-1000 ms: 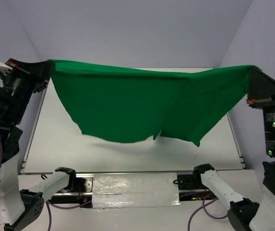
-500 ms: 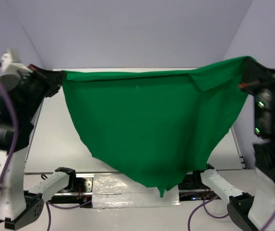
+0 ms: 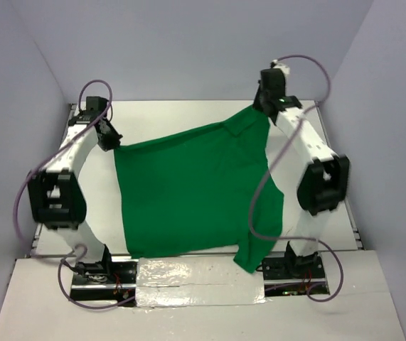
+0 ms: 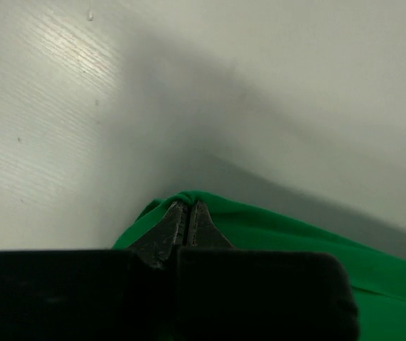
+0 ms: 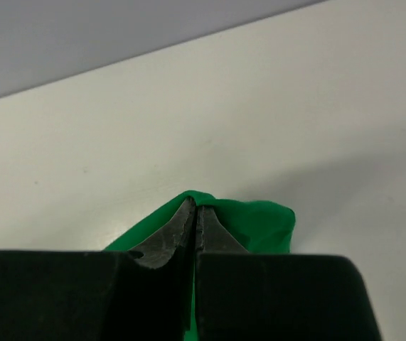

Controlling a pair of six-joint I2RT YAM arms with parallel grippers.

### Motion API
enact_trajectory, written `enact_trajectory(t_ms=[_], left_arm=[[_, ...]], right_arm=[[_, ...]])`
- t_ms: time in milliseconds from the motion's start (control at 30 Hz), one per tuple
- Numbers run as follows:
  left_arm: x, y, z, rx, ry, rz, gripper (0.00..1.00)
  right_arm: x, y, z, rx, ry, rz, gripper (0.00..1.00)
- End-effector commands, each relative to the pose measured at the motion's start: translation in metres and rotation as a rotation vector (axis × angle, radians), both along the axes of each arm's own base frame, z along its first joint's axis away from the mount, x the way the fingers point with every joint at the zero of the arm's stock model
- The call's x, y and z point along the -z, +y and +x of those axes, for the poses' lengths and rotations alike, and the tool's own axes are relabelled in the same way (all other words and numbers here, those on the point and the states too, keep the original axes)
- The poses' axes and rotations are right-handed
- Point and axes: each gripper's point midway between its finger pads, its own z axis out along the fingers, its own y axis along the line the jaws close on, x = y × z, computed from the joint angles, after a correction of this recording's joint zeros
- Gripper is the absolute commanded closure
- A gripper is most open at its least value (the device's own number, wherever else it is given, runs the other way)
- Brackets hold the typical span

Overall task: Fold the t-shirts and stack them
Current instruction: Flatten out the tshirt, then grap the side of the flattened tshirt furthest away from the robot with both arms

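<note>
The left gripper (image 3: 111, 144) and right gripper (image 3: 264, 112), each clamped tight on an upper corner of the soft, plain green t-shirt (image 3: 188, 195), hold it spread mid-frame over the smooth white tabletop (image 3: 167, 117).

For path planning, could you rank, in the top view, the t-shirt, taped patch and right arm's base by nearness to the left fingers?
1. t-shirt: held by left fingers.
2. taped patch: near edge, centre.
3. right arm's base: near-right corner.

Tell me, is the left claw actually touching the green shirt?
Touching. The left wrist view shows the left gripper shut, its tips buried in a bunched corner of the green t-shirt, with no gap between them.
</note>
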Motion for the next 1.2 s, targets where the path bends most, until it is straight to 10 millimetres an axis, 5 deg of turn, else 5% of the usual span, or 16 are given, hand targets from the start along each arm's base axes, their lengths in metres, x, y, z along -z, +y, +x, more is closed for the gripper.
enact_trajectory(t_ms=[0, 33, 67, 100, 133, 167, 200, 467, 667, 733, 800, 833, 1167], left_arm=[[0.026, 0.038, 0.033, -0.051, 0.038, 0.025, 1.0], [0.023, 0.046, 0.047, -0.065, 0.031, 0.026, 1.0], [0.049, 0.057, 0.051, -0.078, 0.098, 0.027, 1.0], [0.055, 0.062, 0.057, -0.085, 0.11, 0.028, 1.0], [0.049, 0.069, 0.068, -0.096, 0.096, 0.036, 1.0], [0.067, 0.077, 0.07, -0.104, 0.14, 0.036, 1.0], [0.069, 0.081, 0.073, -0.109, 0.143, 0.033, 1.0], [0.081, 0.115, 0.085, -0.166, 0.147, 0.034, 1.0], [0.057, 0.122, 0.079, -0.169, 0.115, 0.076, 1.0], [0.053, 0.117, 0.072, -0.166, 0.104, 0.057, 1.0], [0.051, 0.113, 0.068, -0.165, 0.097, 0.048, 1.0], [0.049, 0.11, 0.063, -0.165, 0.092, 0.037, 1.0], [0.061, 0.083, 0.018, -0.143, 0.143, 0.037, 1.0]], right_arm=[[0.018, 0.024, 0.058, -0.032, -0.028, 0.053, 1.0], [0.029, 0.032, 0.069, -0.041, -0.014, 0.075, 1.0], [0.016, 0.039, 0.085, -0.052, -0.05, 0.1, 1.0], [0.053, 0.047, 0.1, -0.058, 0.016, 0.1, 1.0], [0.057, 0.055, 0.108, -0.066, 0.018, 0.116, 1.0], [0.039, 0.067, 0.119, -0.085, -0.029, 0.137, 1.0], [0.062, 0.077, 0.127, -0.096, 0.006, 0.139, 1.0], [0.061, 0.108, 0.146, -0.114, -0.055, 0.266, 1.0], [0.052, 0.102, 0.116, -0.117, -0.011, 0.294, 1.0], [0.076, 0.102, 0.098, -0.112, 0.076, 0.299, 1.0], [0.074, 0.099, 0.083, -0.112, 0.093, 0.304, 1.0], [0.096, 0.098, 0.071, -0.109, 0.146, 0.301, 1.0], [0.1, 0.093, 0.011, -0.146, 0.221, 0.335, 1.0]])
